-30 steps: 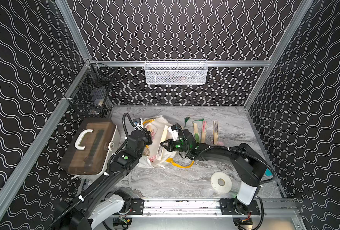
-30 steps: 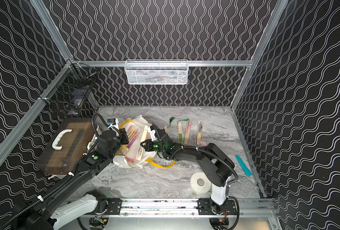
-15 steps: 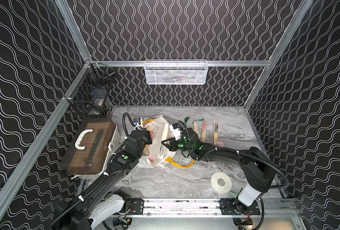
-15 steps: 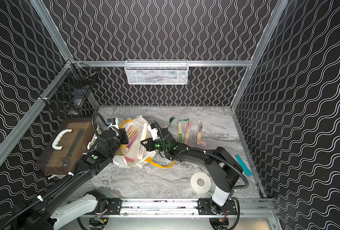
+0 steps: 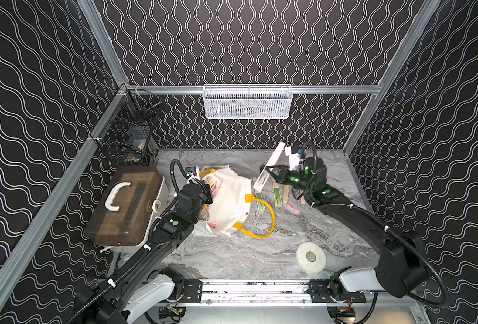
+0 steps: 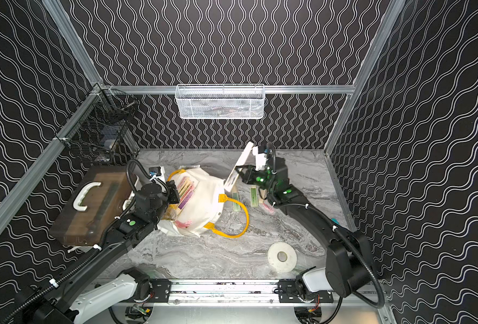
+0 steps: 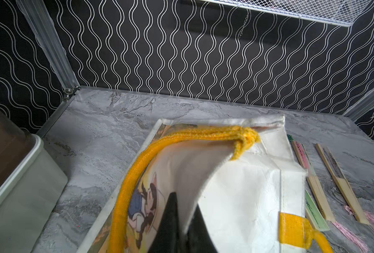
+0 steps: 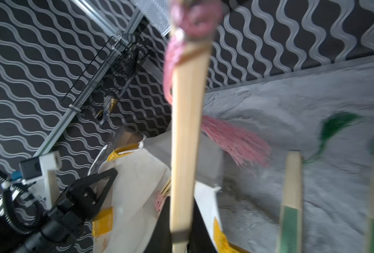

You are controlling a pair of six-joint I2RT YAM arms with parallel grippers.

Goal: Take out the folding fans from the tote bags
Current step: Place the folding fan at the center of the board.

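Black jointed arms (image 5: 159, 246), white base shells (image 5: 148, 291), green lights (image 5: 293, 179), ribbed cables (image 5: 172, 171)

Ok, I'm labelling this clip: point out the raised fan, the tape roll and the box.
raised fan (image 5: 271, 162), in a top view, its middle.
tape roll (image 5: 301, 255), in a top view, flat white ring.
box (image 5: 139, 207), in a top view, brown lid.

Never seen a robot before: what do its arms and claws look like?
The left arm and right arm are black with white base segments. Ribbed black cables loop along them; green lights mark the joints. The left gripper and right gripper are black triangular frames.
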